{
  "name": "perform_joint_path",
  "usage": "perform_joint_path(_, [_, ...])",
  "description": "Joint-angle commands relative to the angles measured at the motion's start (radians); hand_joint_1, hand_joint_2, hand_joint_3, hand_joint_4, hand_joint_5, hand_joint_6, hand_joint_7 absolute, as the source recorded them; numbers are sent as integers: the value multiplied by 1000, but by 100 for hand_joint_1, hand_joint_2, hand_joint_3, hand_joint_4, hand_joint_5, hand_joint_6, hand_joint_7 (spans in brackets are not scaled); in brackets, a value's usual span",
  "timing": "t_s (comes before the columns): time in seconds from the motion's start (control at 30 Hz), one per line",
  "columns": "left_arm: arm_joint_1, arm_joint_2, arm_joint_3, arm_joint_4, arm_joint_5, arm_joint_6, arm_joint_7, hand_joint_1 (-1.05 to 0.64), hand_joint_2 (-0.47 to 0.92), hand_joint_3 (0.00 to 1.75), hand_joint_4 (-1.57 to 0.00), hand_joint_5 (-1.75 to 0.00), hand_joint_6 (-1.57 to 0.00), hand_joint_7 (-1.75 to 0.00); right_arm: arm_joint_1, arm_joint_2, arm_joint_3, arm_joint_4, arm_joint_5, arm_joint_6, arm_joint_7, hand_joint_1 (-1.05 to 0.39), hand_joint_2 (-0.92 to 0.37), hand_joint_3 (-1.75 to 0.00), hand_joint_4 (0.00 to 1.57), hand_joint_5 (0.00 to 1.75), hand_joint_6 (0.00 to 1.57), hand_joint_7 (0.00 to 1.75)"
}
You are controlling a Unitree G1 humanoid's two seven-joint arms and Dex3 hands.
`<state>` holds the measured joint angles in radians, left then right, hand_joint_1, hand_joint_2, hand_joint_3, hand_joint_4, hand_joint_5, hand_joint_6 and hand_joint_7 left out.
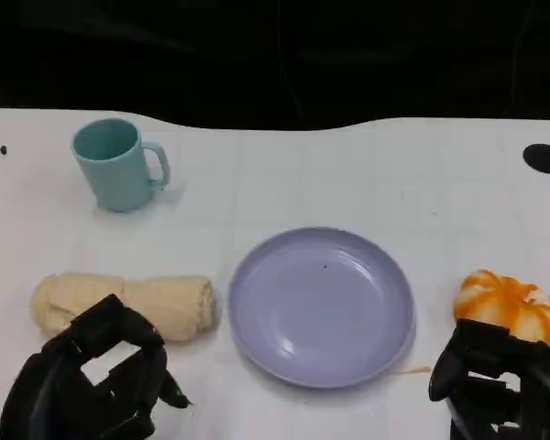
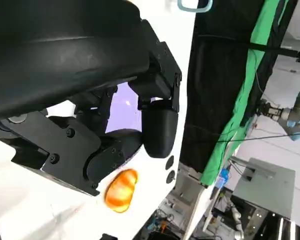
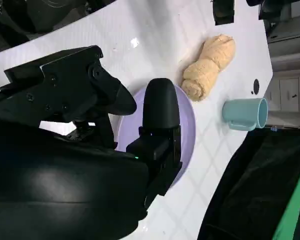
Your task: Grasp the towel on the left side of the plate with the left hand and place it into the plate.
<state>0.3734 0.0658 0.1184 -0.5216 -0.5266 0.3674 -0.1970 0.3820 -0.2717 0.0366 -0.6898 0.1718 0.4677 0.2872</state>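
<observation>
Left hand [image 1: 92,380] hovers just short of the rolled towel [image 1: 128,305], fingers nearly closed, empty. Towel lies left of the plate [image 1: 321,307]. Right hand [image 1: 500,380] empty, fingers loosely apart beside pumpkin [image 1: 509,305].

We see bright, even overhead light on the white table [image 1: 367,174], with soft, short shadows. Our wrist views blur slightly up close.

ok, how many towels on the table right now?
1. The rolled towel lies left of the plate, just ahead of the left hand, which isn't holding it. Anything under the hands would be hidden.
</observation>
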Motion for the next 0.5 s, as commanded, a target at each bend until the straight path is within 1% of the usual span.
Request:
perform_joint_path(0.03, [7, -7, -1, 3, 72, -74, 21, -22, 59, 86, -61, -133, -73, -81, -1, -8, 3, -12, -2, 7, -4, -2, -73, -100, 68, 175, 53, 162])
perform_joint_path(0.1, [12, -8, -12, 13, 131, -138, 14, -22, 62, 80, -59, -131, -70, -73, 4, -7, 5, -13, -3, 1, -4, -2, -72, -100, 68, 175, 53, 162])
perform_joint_path(0.13, [12, -6, -18, 20, 163, -169, 12, -24, 65, 73, -56, -128, -64, -67, 5, -6, 4, -12, -1, -1, -3, -3, -72, -100, 68, 175, 53, 162])
perform_joint_path(0.17, [11, -3, -20, 27, 193, -198, 13, -24, 68, 68, -55, -126, -62, -63, 8, -3, 5, -14, 1, 0, -5, -3, -72, -101, 68, 175, 53, 163])
perform_joint_path(0.23, [7, 0, -19, 40, 234, -245, 12, -25, 74, 55, -46, -118, -55, -50, 14, 2, 8, -20, 4, 1, -8, -3, -72, -101, 69, 175, 54, 163])
perform_joint_path(0.3, [2, 16, -21, 65, 308, -324, 13, -24, 80, 44, -41, -111, -52, -41, 18, 3, 15, -26, -1, 2, -12, -3, -72, -101, 70, 175, 54, 163])
perform_joint_path(0.33, [-2, 24, -22, 78, 350, -365, 17, -23, 82, 36, -40, -101, -50, -34, 18, 3, 19, -31, -4, 4, -15, -4, -72, -101, 70, 175, 54, 163])
perform_joint_path(0.4, [-9, 39, -22, 105, 418, -437, 20, -22, 83, 30, -40, -94, -49, -28, 18, 3, 23, -36, -5, 9, -20, -4, -72, -101, 70, 175, 54, 163])
perform_joint_path(0.43, [-13, 50, -20, 115, 455, -463, 26, -25, 84, 26, -36, -89, -47, -24, 16, 4, 23, -36, -2, 12, -22, -2, -73, -102, 69, 175, 53, 163])
perform_joint_path(0.5, [-23, 72, -16, 117, 522, -489, 38, -31, 86, 15, -33, -83, -48, -18, 14, 4, 23, -33, 3, 14, -24, 0, -73, -102, 69, 175, 53, 163])
